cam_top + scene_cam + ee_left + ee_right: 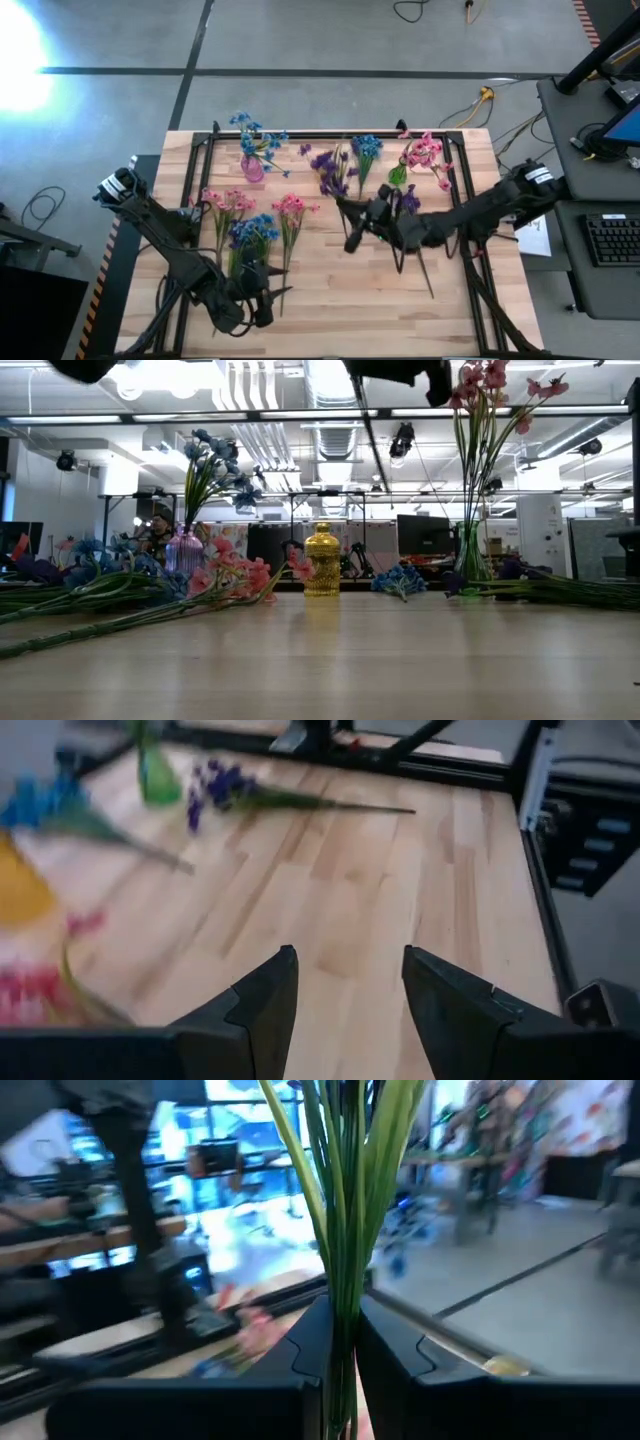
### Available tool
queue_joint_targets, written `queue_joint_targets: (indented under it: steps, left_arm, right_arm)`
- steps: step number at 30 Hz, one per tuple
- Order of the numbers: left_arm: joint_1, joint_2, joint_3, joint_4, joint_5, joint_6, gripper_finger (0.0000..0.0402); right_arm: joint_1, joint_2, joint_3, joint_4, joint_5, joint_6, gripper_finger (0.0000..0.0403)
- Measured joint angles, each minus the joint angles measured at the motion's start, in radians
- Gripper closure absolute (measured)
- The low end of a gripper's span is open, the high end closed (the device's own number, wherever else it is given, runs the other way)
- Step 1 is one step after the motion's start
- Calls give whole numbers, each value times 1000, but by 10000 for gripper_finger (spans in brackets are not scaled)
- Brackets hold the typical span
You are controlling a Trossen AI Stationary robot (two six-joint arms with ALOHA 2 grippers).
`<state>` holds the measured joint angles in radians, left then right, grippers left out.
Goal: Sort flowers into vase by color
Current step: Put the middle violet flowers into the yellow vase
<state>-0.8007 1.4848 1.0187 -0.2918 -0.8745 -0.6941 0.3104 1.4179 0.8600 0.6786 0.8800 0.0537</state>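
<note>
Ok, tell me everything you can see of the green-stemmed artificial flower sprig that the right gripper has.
The green-stemmed artificial flower sprig is a bunch of several long, thin, plastic-looking green stems lying close together. The right gripper is shut on it, its two dark fingers pinching the bunch from both sides, and the stems run straight out past the fingertips. It is held up above the middle of the light wooden table, and only the fingers touch it. The wrist view cuts off its blossoms, so their colour cannot be told there.

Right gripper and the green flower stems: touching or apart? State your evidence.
Touching. The right wrist view shows the right gripper closed on the green stems, fingers pressed against both sides.
</note>
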Motion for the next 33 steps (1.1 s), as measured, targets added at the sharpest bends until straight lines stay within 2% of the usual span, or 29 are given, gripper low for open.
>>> queue_joint_targets:
  steps: [6,11,17,24,29,33]
  left_arm:
    - [27,-18,0,154,47,463,233]
    - [32,-70,0,191,59,656,233]
    - [33,-141,0,205,127,762,233]
    - [32,-223,-11,205,134,833,233]
    - [32,-293,-80,204,134,847,234]
    - [32,-388,-181,271,132,850,242]
  right_arm:
    - [-135,21,0,70,-126,-58,369]
    - [-198,54,0,222,-183,-143,369]
    - [-229,121,-1,417,-207,-245,380]
    - [-274,169,-2,473,-202,-272,389]
    - [-310,168,-2,522,-208,-286,390]
    - [-353,166,-2,641,-212,-322,390]
